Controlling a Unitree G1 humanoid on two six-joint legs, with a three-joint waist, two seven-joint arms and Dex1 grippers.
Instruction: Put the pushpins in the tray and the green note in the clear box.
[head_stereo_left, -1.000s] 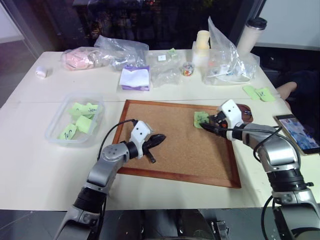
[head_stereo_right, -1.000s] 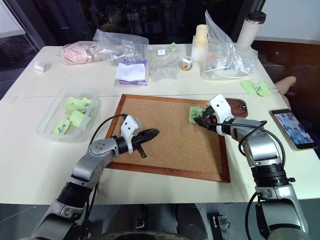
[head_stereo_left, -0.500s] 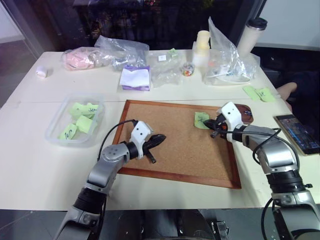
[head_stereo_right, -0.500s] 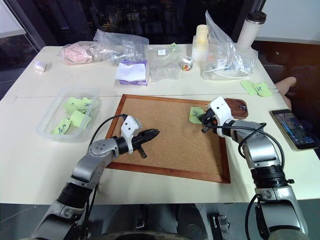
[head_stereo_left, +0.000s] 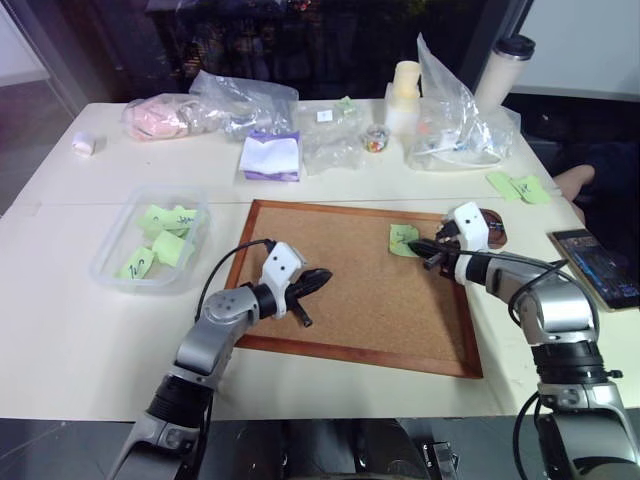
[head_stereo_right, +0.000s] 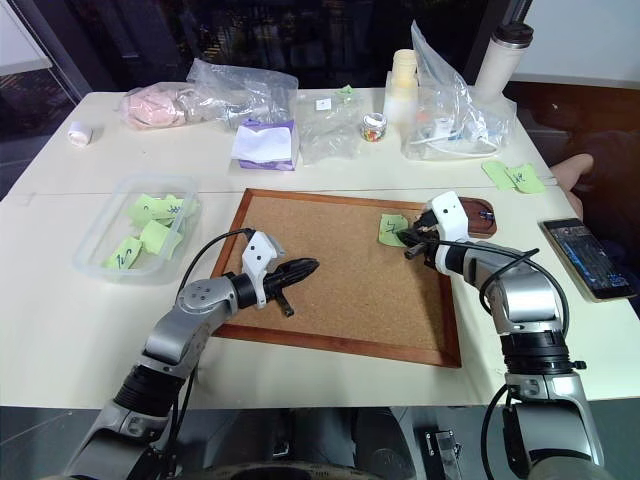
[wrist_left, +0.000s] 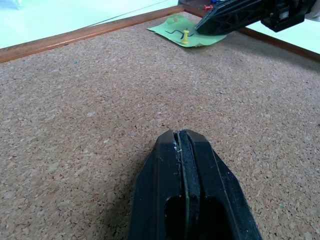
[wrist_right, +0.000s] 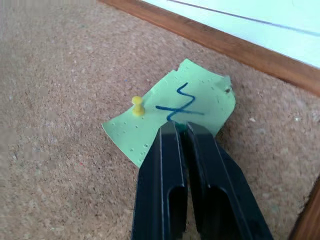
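Note:
The green note (wrist_right: 200, 102) lies on the cork board's far right part, with one yellow pushpin (wrist_right: 137, 105) standing in it. My right gripper (head_stereo_left: 420, 247) is shut, its tips touching the note's edge beside the pin. A dark-green speck shows between its fingertips (wrist_right: 170, 131); I cannot tell what it is. The dark reddish tray (head_stereo_left: 492, 226) sits just behind that gripper, off the board's corner. My left gripper (head_stereo_left: 318, 277) is shut and empty, low over the board's left half. The clear box (head_stereo_left: 110, 270) at the left holds several green notes.
The wood-framed cork board (head_stereo_left: 350, 300) fills the table's middle. A phone (head_stereo_left: 592, 266) lies at the right edge, with loose green notes (head_stereo_left: 520, 187) beyond it. Plastic bags (head_stereo_left: 455, 125), a white-and-purple pad (head_stereo_left: 270, 156), a small jar (head_stereo_left: 376, 139) and a tumbler (head_stereo_left: 505, 65) line the back.
My right gripper has closed from half open, rolled at the wrist and now sits with its tips at the note's edge. The left arm has kept still.

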